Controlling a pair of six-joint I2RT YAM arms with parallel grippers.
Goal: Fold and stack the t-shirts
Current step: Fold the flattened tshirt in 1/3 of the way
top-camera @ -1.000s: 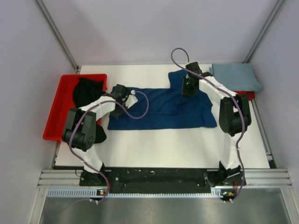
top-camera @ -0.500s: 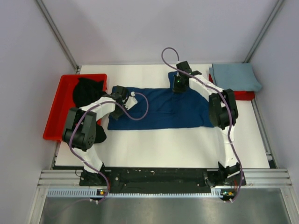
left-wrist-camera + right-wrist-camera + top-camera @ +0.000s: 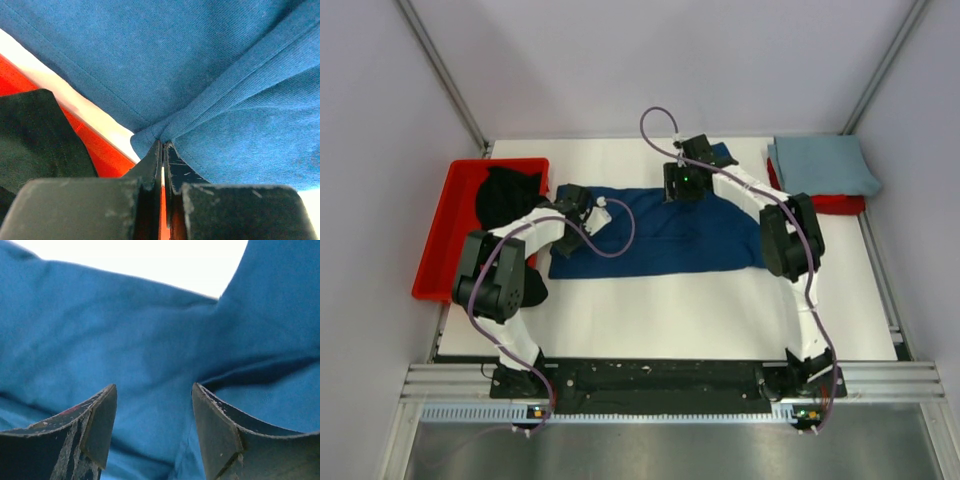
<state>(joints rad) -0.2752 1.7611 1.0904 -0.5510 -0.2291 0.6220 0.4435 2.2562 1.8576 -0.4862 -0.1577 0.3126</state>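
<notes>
One navy t-shirt (image 3: 660, 245), one black t-shirt (image 3: 505, 195), one grey-blue t-shirt (image 3: 825, 165), one red t-shirt

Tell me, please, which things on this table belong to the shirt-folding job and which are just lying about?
Part of the job:
navy t-shirt, spread out, pinched by the left claw, the right claw open above it; black t-shirt in the red tray; grey-blue t-shirt, folded, far right; red t-shirt, folded, under it.

Just lying about:
red tray.
</notes>
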